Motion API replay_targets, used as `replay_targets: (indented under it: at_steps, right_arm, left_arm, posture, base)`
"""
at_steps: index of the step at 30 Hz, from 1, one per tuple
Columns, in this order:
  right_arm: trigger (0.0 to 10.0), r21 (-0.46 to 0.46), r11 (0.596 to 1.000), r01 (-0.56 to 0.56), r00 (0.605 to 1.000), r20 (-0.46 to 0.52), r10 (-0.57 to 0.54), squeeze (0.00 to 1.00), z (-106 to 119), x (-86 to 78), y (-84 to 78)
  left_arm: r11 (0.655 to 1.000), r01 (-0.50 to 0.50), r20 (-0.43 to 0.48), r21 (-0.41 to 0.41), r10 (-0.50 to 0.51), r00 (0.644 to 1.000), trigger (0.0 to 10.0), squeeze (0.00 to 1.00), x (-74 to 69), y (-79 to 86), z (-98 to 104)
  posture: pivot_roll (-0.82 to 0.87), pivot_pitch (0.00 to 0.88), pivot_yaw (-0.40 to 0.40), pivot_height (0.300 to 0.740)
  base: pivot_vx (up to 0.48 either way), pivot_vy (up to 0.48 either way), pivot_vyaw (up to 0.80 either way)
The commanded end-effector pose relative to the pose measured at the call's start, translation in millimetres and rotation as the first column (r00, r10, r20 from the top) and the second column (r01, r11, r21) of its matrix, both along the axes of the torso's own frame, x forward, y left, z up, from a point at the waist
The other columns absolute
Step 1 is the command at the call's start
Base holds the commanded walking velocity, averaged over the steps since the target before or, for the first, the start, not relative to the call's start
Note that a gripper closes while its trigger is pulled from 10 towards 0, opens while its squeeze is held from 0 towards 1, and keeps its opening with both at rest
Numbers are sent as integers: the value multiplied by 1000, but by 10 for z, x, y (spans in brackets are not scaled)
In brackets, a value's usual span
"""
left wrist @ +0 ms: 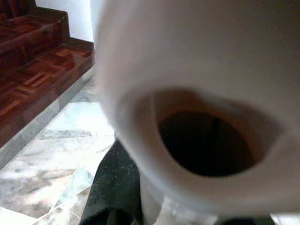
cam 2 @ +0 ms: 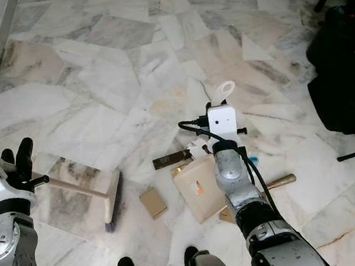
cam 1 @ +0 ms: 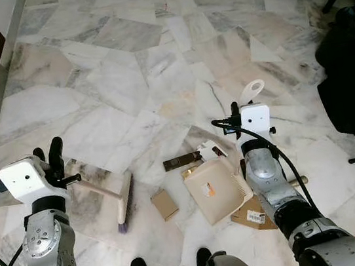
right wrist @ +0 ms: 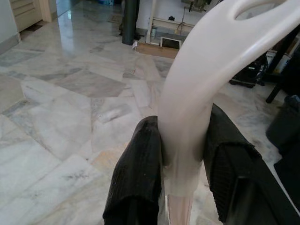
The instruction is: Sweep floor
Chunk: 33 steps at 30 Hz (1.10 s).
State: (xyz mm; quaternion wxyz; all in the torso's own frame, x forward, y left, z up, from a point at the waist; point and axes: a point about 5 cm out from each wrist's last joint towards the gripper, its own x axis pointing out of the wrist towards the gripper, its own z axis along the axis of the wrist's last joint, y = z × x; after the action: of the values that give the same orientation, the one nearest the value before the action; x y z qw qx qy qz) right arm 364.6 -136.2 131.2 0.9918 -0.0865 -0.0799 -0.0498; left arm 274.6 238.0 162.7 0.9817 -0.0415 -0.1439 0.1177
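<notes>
Sweeping is sitting at the gather-up stage by the look of it: the left gripper [cam 1: 55,165] is clamping the broom handle [cam 1: 98,190] at lower left of the head view, while the right gripper [cam 1: 235,113] is pinching the dustpan's white looped handle [cam 1: 251,90] between both black fingers [right wrist: 140,173], right of centre. The broom head [cam 1: 125,202] is resting on the marble floor [cam 1: 111,83] just left of the litter, and the beige dustpan [cam 1: 216,190] is lying flat at lower centre.

To do this well, I'd be keeping the pan's lip pressed to the floor and drawing the bristles rightward in short, low strokes, so the flat pieces slide in rather than skip under.

Counting now: one broom, one dustpan. Litter is showing as one tan card [cam 1: 164,204] between brush and pan, one dark strip [cam 1: 182,161] above the pan, one printed brown card [cam 1: 254,215] poking out beneath it, and a small white-and-red scrap [cam 1: 205,151] at the pan's top edge, possibly more than one piece, as it is too small to split.
</notes>
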Motion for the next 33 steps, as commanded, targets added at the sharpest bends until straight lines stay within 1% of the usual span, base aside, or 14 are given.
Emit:
replay_targets:
  at_steps: [1,5,12,21,25,33]
  right_arm:
    - [10000,29,1000,12,1000,7,-12,0,11,-11,-43]
    - [10000,81,996,24,1000,17,-25,0,61,6,-80]
    - [10000,81,997,18,999,35,-21,0,115,17,-76]
    - [10000,76,997,11,1000,27,-13,0,97,14,-43]
    - [10000,97,995,0,1000,30,-3,0,90,7,-6]
    - [10000,104,994,-20,999,30,17,0,102,22,29]
  left_arm:
    - [1000,6,10,12,-6,1000,10000,0,-23,-11,-10]
    - [1000,8,11,11,-8,1000,10000,0,-20,-15,-10]
    - [1000,12,12,5,-12,1000,10000,0,-18,-33,-17]
    - [1000,12,12,8,-12,1000,10000,0,-16,-47,-19]
    - [1000,7,15,12,-7,1000,10000,0,-20,-34,-13]
    - [1000,5,20,14,-5,1000,10000,0,-16,-34,-4]
  posture:
    - [27,319,-108,740]
    - [26,318,-110,740]
    - [22,318,-112,740]
    - [26,317,-113,740]
    - [33,315,-113,740]
    - [34,311,-113,740]
  base:
    - [0,0,0]
    - [0,0,0]
    - [0,0,0]
    - [0,0,0]
    - [0,0,0]
    - [0,0,0]
